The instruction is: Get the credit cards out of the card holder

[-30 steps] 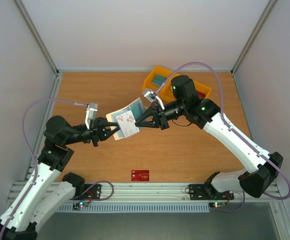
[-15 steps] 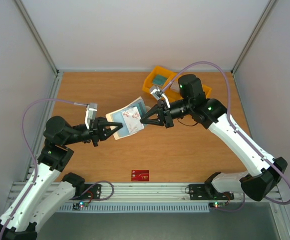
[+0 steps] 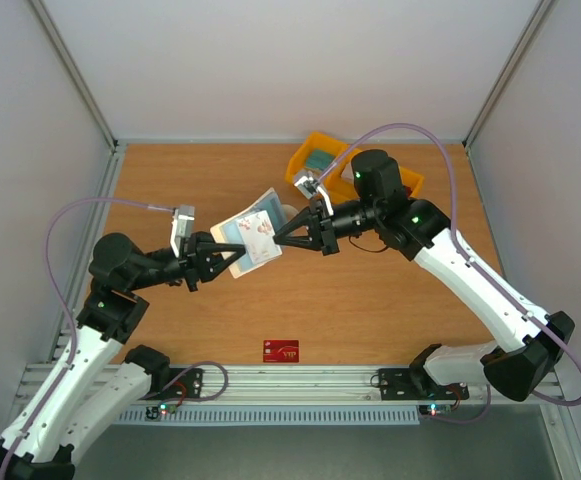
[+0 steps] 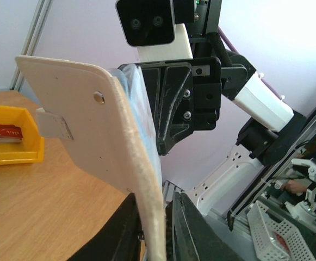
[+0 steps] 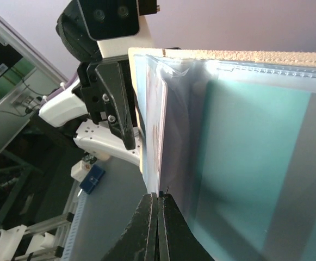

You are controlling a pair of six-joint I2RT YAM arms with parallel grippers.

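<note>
The table (image 3: 390, 310) has an orange-brown wooden top. Plain pale walls (image 3: 290, 70) enclose it at the back and both sides. Grey metal posts (image 3: 75, 72) stand at the far corners. A slotted aluminium rail (image 3: 310, 385) borders the near edge. Lighting is even.

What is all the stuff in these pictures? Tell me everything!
table: one, orange-brown wood, under everything
yellow bin: one, table's far edge
card holder: one, cream and pale blue, held up in the air
pale card: one, reddish print, poking out of the card holder
red cards: two, one at the table's near edge, one in the yellow bin
cables: two, purple, looping over the arms
left pincer: one, black, gripping the card holder
right pincer: one, black, shut on the pale card
</note>
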